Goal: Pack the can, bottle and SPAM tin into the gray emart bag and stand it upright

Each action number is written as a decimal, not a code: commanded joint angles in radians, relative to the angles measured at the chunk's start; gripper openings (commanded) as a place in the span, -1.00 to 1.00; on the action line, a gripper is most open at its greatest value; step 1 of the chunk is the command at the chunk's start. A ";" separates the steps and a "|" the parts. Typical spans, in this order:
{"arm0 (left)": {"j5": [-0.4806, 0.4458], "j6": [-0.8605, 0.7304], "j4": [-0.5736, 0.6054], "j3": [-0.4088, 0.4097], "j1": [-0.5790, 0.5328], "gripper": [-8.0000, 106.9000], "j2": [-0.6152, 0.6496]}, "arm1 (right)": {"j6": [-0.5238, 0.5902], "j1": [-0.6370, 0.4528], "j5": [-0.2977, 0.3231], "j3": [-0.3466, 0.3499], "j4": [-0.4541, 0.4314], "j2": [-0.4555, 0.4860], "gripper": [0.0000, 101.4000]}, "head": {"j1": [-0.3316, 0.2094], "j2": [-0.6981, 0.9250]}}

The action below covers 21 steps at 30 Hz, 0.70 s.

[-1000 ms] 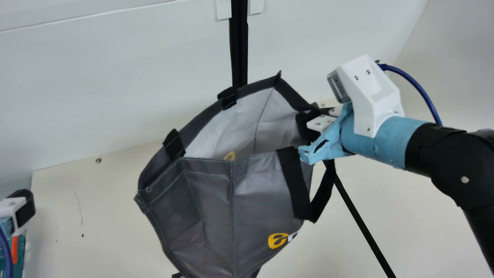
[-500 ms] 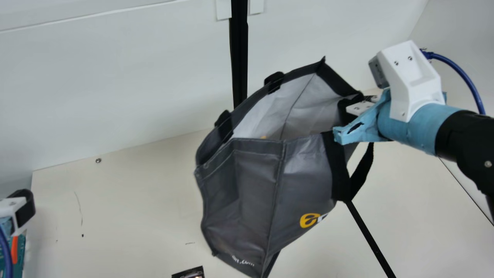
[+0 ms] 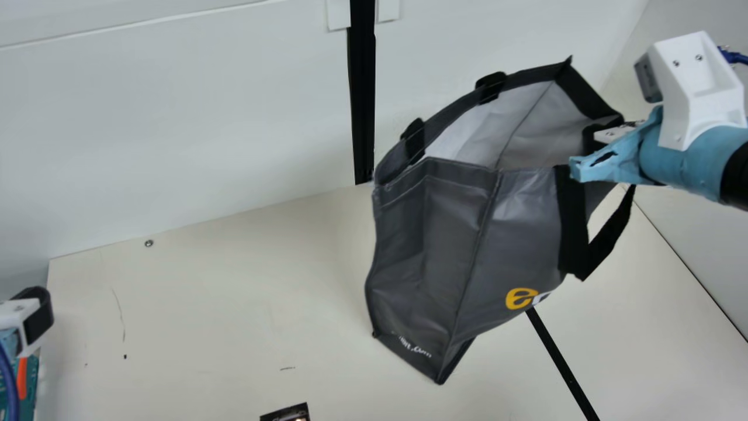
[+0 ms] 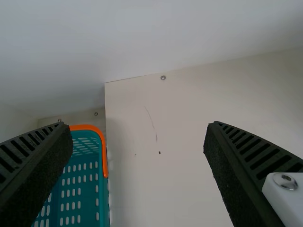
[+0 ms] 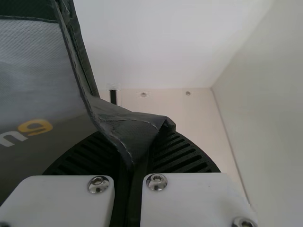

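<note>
My right gripper (image 3: pixel 605 131) holds the gray emart bag (image 3: pixel 438 251) by the side of its rim, above the table. The bag hangs tilted with its mouth open, showing the pale lining, and one black handle droops below the gripper. In the right wrist view the fingers of the right gripper (image 5: pixel 132 158) are shut on a folded corner of the bag (image 5: pixel 128 130). My left gripper (image 3: pixel 36 321) is at the left edge of the main view. In the left wrist view the left gripper (image 4: pixel 135 132) is open, with nothing between its fingers.
A teal basket with an orange rim (image 4: pixel 103 146) stands at the table's left side. A small dark item (image 3: pixel 286 414) is cut off by the main view's bottom edge. A black strip (image 3: pixel 558 356) crosses the table (image 3: pixel 204 304); pale walls rise behind and at the right.
My right gripper has carried the bag to the right and farther back. The dark item at the bottom edge has become more exposed as the bag left it. The left gripper has stayed still.
</note>
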<state>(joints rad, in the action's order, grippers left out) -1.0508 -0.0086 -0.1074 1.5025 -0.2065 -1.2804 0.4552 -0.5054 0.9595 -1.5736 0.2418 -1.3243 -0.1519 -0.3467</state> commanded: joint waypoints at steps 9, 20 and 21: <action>0.000 0.000 0.000 0.000 0.000 0.71 0.000 | 0.050 -0.155 0.025 -0.109 0.002 -0.089 -1.00 | -0.023 -0.002; 0.000 0.000 0.000 0.000 0.000 0.71 0.000 | 0.072 -0.315 0.042 -0.217 0.006 -0.181 -1.00 | -0.023 -0.002; 0.000 0.000 0.000 0.000 0.000 0.71 0.000 | 0.072 -0.328 0.044 -0.226 0.007 -0.188 -1.00 | -0.023 -0.002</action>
<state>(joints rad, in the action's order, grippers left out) -1.0508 -0.0086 -0.1074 1.5025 -0.2065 -1.2804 0.5270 -0.8153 1.0051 -1.7904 0.2486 -1.5064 -0.1519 -0.3482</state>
